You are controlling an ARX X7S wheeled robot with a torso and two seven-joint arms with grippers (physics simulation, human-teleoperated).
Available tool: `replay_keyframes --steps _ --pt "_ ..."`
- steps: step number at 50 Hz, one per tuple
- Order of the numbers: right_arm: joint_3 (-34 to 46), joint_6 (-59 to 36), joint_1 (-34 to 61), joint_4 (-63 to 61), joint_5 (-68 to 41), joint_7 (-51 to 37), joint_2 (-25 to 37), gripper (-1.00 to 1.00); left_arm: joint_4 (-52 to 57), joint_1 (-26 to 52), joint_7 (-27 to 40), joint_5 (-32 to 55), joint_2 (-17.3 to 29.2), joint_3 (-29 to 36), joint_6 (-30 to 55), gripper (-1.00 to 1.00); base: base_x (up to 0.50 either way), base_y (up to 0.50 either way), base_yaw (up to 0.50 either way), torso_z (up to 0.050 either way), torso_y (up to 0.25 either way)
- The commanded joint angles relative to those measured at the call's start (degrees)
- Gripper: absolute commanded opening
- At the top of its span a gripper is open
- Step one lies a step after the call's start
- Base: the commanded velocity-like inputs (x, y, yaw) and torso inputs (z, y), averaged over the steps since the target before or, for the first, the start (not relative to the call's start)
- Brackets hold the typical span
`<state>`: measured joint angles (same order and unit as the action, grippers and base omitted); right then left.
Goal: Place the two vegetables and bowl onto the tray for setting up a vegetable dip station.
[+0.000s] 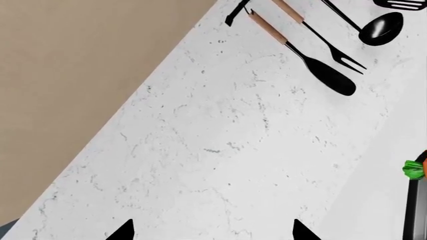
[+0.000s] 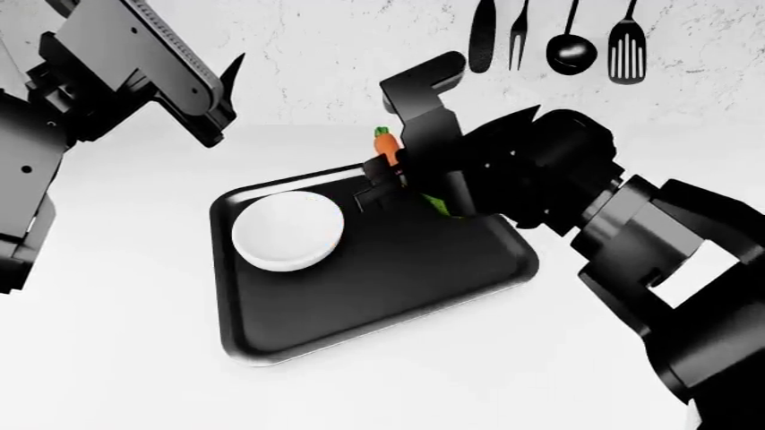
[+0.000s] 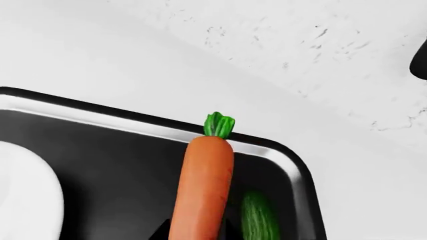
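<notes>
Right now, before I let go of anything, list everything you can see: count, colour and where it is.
Tray: one, black, middle of the counter.
Bowl: one, white, on the tray's left part.
Carrot: one, orange with a green top, held over the tray's far edge, top pointing away.
Cucumber: one, green, lying on the tray beside the carrot, near a corner.
Utensils: four, black, hanging on the wall behind; some handles look wooden in the left wrist view.
Counter: one, white marble.
Left hand: one, black, raised left of the tray, empty, fingers apart.
Right hand: one, black, gripping the carrot.
</notes>
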<state>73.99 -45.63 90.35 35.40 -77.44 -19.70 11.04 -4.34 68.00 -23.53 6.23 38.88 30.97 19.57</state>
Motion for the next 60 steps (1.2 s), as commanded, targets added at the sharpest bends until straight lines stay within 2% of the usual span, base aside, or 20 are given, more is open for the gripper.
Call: replay_keyframes --steps 1,13,60 --pt "-0.34 -0.34 -1.34 -3.01 0.07 -0.21 0.87 -1.00 -0.15 0.08 0.07 -0.07 -0.21 0.23 -0.06 1.00 0.00 0.00 0.00 0.000 0.000" --pt "0.69 -1.34 -2.14 -6.81 -0.11 1.34 1.99 -1.00 -0.25 0.17 0.03 -0.06 -0.32 0.40 -0.08 1.00 0.00 0.00 0.00 0.000 0.000" --pt "2.39 -3.33 -4.49 -8.47 -0.49 0.92 2.44 -1.00 0.53 -0.13 0.30 0.24 0.29 0.35 0.21 1.00 0.00 0.00 0.00 0.000 0.000"
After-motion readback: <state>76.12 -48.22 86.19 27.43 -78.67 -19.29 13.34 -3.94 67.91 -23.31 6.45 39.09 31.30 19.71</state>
